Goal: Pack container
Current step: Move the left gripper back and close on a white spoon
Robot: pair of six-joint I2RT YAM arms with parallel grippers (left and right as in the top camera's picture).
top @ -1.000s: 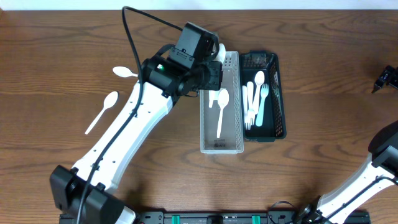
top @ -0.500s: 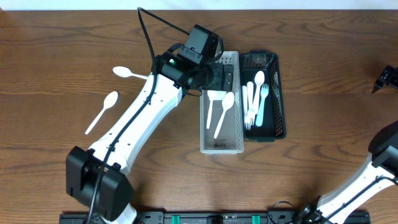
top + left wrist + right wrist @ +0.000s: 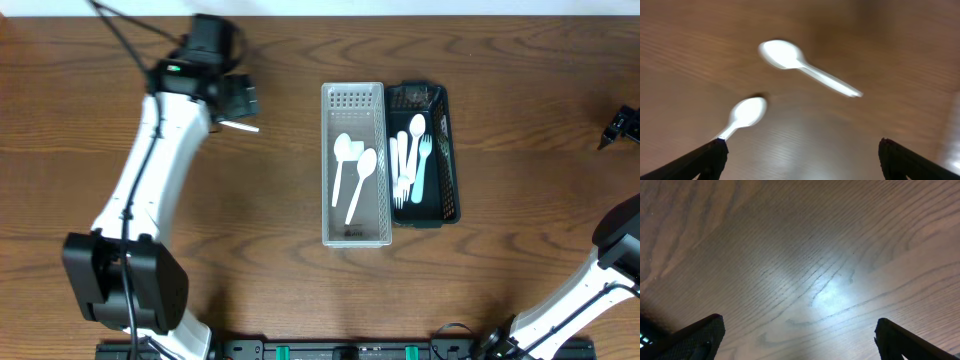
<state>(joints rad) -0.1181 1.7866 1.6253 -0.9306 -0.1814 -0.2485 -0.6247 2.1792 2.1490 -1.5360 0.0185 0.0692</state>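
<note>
We find the left gripper (image 3: 801, 150) open above two loose spoons (image 3: 805, 67) near the counter (image 3: 500, 300) far edge. At centre, the clear tray (image 3: 326, 200) holds two packed spoons (image 3: 352, 185), lengthwise, bowls toward the far edge. The black basket (image 3: 452, 150) touches its right wall. The right gripper (image 3: 799, 330) is open at the right edge.

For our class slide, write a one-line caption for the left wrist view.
Open jaws above a wooden table, a far spoon and a near spoon lying apart, both white.

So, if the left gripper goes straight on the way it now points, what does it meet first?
Probably the bare table: the left gripper is open, the nearer spoon lies beside its line, the farther spoon beyond. Blur leaves depth unclear.
</note>
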